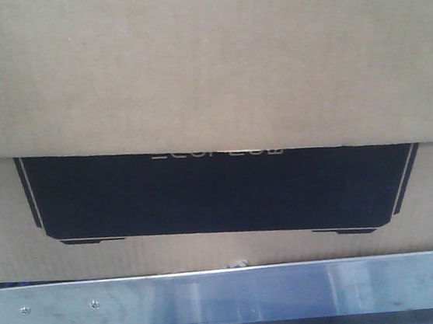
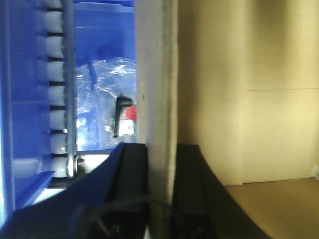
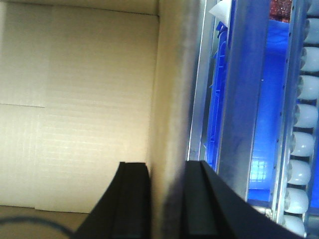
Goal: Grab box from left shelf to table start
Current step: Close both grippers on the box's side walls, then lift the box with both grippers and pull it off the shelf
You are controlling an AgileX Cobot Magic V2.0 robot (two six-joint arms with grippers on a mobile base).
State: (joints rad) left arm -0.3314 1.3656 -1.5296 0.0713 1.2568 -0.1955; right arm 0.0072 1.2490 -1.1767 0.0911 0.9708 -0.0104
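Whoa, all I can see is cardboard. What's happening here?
A two-armed robot is gripping a large brown corrugated cardboard box with a black printed panel on one face. Its left claw pinches one wall of the open box from inside and outside, and its right claw does the same on another wall. The box fills the front view just above the shelf's brushed silvery metal front rail. No table is in sight.
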